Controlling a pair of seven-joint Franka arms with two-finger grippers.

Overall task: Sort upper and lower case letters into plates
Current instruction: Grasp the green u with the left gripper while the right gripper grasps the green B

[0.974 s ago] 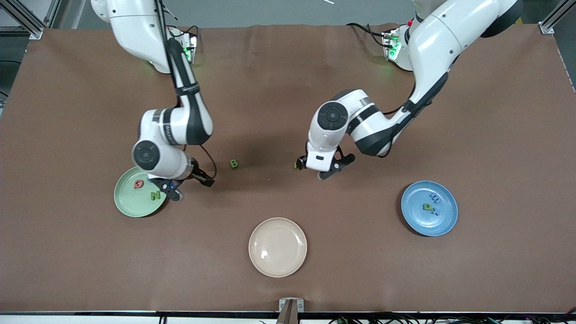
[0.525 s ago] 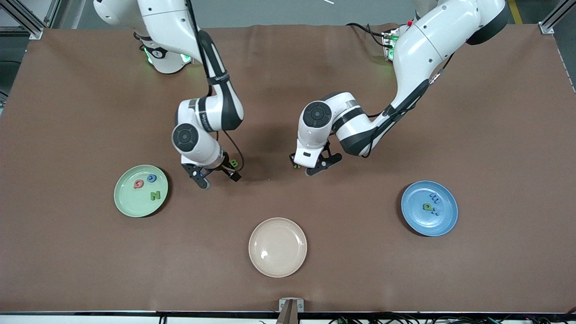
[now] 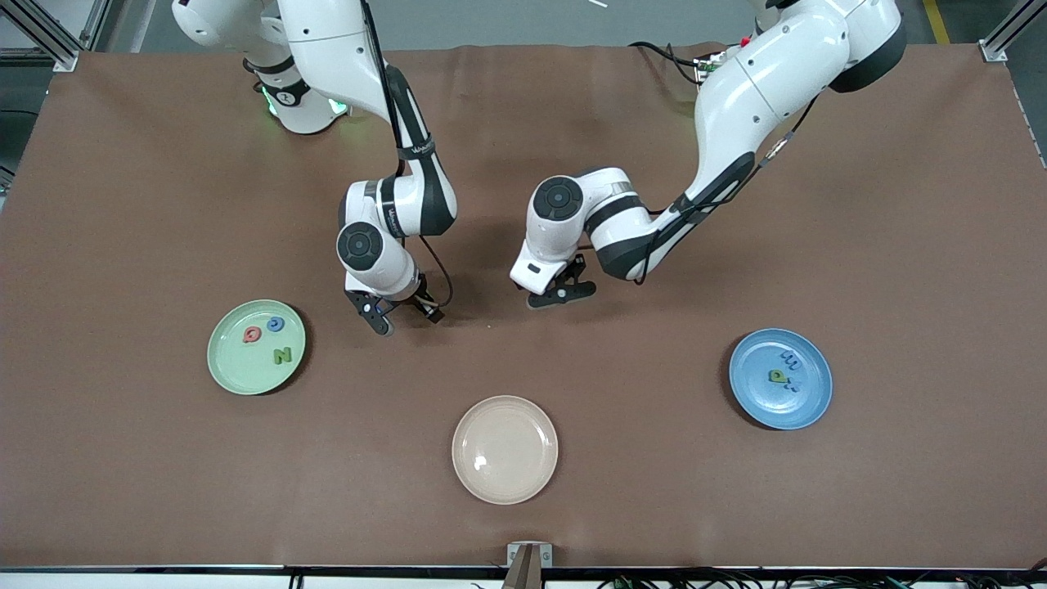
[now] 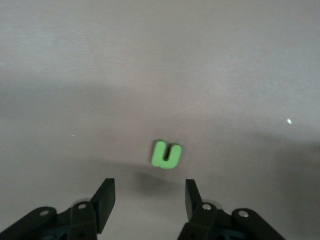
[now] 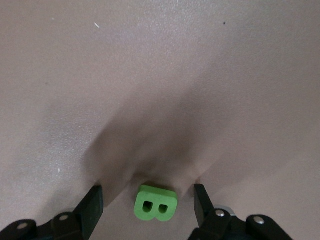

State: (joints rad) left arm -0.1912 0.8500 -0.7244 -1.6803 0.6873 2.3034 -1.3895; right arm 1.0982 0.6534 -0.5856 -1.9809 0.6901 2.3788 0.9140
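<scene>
Right claw [image 5: 148, 207] wide, astride B [image 5: 155, 203]; left claw [image 4: 149, 197] wide, short of u [image 4: 166, 154]. Risk: off-centre pinch flips letters on counter [image 3: 736, 507].

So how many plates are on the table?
3: green plate toward the right arm's end, blue plate toward the left arm's end, beige plate between them, nearest the camera.

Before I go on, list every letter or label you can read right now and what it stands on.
"B": green block on the table, between the right end effector fingers.
"u": green block on the table, ahead of the left end effector.
"N": green letter in the mint green plate.
Red and blue letters there: unclear.
Blue plate letters and arm markings: too small.
</scene>
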